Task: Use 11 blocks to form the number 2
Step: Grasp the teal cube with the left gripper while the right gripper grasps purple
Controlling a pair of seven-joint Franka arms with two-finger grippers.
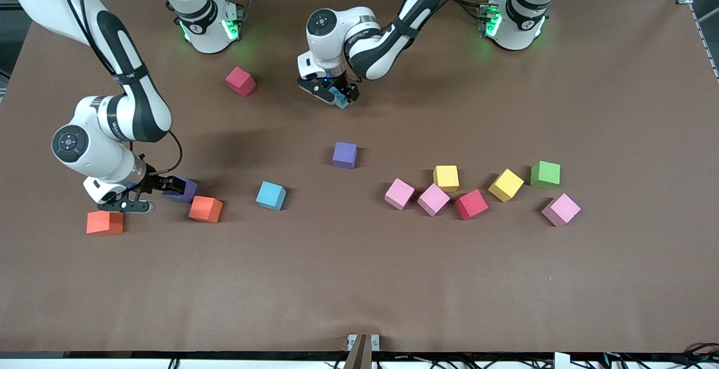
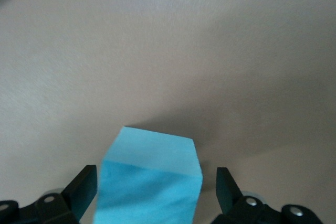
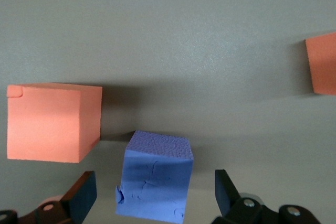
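Blocks scattered on the table (image 1: 359, 279), digit not yet formed.
Left gripper (image 2: 156, 186) spread around a light blue cube (image 2: 149, 179), fingers apart from it. Right gripper (image 3: 156, 191) open above a purple cube (image 3: 155, 177), just beside an orange cube (image 3: 52, 121).

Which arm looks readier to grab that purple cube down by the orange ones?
Right. The right gripper already hovers over the purple cube, fingers open. The left gripper is at a blue cube.
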